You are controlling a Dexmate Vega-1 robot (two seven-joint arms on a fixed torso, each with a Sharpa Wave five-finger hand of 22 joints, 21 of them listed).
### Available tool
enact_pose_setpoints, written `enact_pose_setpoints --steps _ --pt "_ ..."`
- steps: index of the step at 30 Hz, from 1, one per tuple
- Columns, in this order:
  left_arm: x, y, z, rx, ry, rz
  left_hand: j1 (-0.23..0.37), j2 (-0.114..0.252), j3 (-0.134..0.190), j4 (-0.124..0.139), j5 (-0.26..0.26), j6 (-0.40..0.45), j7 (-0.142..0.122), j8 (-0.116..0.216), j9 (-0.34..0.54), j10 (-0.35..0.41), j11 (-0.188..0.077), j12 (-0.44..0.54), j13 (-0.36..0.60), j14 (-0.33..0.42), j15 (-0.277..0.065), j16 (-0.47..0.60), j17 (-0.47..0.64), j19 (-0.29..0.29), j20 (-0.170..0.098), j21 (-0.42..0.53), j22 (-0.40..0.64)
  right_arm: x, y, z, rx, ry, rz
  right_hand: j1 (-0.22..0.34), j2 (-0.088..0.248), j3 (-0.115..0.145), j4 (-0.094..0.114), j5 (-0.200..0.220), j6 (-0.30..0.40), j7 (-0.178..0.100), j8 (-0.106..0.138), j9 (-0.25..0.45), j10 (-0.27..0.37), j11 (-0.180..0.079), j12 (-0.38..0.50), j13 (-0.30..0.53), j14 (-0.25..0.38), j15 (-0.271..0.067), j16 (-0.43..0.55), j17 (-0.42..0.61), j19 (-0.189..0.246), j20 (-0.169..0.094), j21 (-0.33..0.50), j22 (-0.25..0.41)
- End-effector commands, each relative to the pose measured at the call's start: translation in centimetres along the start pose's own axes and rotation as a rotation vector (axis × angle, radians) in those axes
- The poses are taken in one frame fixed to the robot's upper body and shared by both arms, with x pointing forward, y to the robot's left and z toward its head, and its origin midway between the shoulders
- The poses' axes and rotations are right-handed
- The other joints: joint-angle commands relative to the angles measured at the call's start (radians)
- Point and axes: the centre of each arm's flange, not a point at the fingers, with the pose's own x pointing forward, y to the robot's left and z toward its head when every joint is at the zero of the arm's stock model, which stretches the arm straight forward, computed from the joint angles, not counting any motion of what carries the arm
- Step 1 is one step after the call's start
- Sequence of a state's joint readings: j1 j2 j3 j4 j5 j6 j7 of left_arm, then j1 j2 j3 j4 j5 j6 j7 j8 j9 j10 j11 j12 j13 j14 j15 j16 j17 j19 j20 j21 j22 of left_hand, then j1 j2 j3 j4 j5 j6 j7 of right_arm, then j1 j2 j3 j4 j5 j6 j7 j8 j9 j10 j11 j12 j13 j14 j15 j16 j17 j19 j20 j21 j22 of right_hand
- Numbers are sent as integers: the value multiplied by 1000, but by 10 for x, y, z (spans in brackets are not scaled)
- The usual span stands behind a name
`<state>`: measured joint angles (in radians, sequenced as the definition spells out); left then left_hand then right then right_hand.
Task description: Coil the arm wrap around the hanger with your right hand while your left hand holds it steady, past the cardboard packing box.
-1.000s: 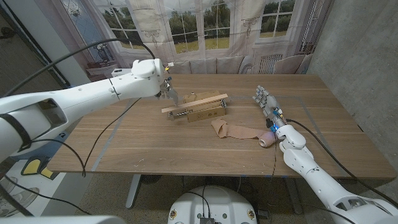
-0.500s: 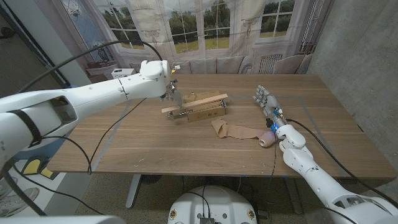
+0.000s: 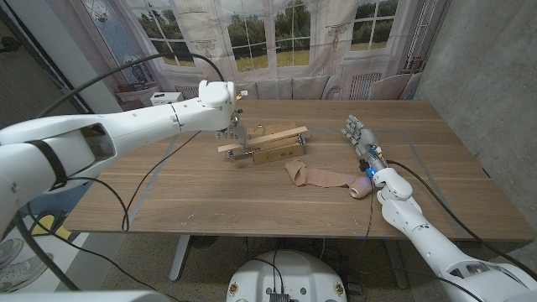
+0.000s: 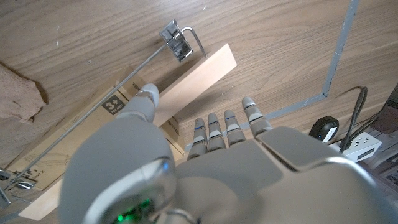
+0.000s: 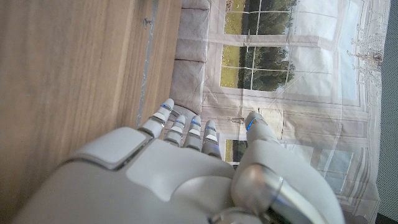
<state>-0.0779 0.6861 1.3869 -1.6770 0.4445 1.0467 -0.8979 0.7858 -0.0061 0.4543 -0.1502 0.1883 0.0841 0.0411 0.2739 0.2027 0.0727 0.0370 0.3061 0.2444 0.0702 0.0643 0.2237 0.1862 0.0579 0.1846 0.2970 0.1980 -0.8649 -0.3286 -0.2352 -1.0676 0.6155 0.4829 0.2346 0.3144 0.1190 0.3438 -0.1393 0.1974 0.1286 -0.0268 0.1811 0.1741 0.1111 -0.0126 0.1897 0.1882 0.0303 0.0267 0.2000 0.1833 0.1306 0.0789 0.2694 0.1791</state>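
Note:
A wooden hanger with metal clips lies across a small cardboard box at mid-table. My left hand hovers over the hanger's left end. In the left wrist view its fingers are stretched out and its thumb reaches over the wooden bar, gripping nothing. The beige arm wrap lies loose on the table to the right of the box, with a rolled end by my right wrist. My right hand stands beyond that roll with fingers apart and holds nothing.
A black cable from the left arm trails over the table's left side. A grey tape line runs across the wood, and a power strip lies below the table's edge. A cloth printed with windows and a sofa hangs behind the table.
My left hand has moved slightly down, staying over the hanger's left end. The right hand, wrap, hanger and box have stayed in place.

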Motion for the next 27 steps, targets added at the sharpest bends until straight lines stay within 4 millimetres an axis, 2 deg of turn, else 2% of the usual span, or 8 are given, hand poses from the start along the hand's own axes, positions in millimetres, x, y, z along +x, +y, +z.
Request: enact_pose_setpoints --steps 1,14,19,25,27 --pt "7 -3 8 30 27 -10 13 -1 -4 1 1 14 -3 6 5 14 -7 10 3 15 -4 1 3 11 -1 2 1 1 -2 -2 3 -5 -4 -3 0 -3 1 0 5 0 6 5 8 2 8 5 9 3 5 5 6 1 -2 4" --pt "25 -11 16 29 -16 -70 18 9 -8 3 -1 29 -5 8 6 27 -7 14 5 27 -10 3 3 23 -3 5 2 5 -3 -2 0 -4 -3 -4 -1 -4 1 0 5 0 6 5 9 2 7 5 13 5 6 5 9 6 -4 4" --pt "29 -11 16 30 -12 -72 22 16 -10 4 -1 42 -6 11 6 40 -14 18 6 38 -15 5 3 28 -1 6 2 6 -3 -3 5 -5 -7 -5 -1 -5 1 0 4 0 6 5 8 2 7 6 14 6 6 6 9 7 -4 4" --pt "34 -8 11 25 -23 -77 28 29 -10 5 -2 55 -8 13 7 56 -20 22 7 54 -24 9 4 39 0 9 3 7 -4 -5 9 -1 -11 -5 0 -5 1 0 5 0 6 5 10 3 8 6 15 7 6 6 11 6 -5 4" --pt "36 -8 11 19 -28 -75 32 44 -8 7 -2 65 -10 15 7 64 -24 25 8 65 -28 12 4 47 2 11 3 8 -3 -6 10 1 -11 -5 0 -5 1 0 5 0 6 5 11 4 8 6 16 8 7 6 12 7 -5 4"
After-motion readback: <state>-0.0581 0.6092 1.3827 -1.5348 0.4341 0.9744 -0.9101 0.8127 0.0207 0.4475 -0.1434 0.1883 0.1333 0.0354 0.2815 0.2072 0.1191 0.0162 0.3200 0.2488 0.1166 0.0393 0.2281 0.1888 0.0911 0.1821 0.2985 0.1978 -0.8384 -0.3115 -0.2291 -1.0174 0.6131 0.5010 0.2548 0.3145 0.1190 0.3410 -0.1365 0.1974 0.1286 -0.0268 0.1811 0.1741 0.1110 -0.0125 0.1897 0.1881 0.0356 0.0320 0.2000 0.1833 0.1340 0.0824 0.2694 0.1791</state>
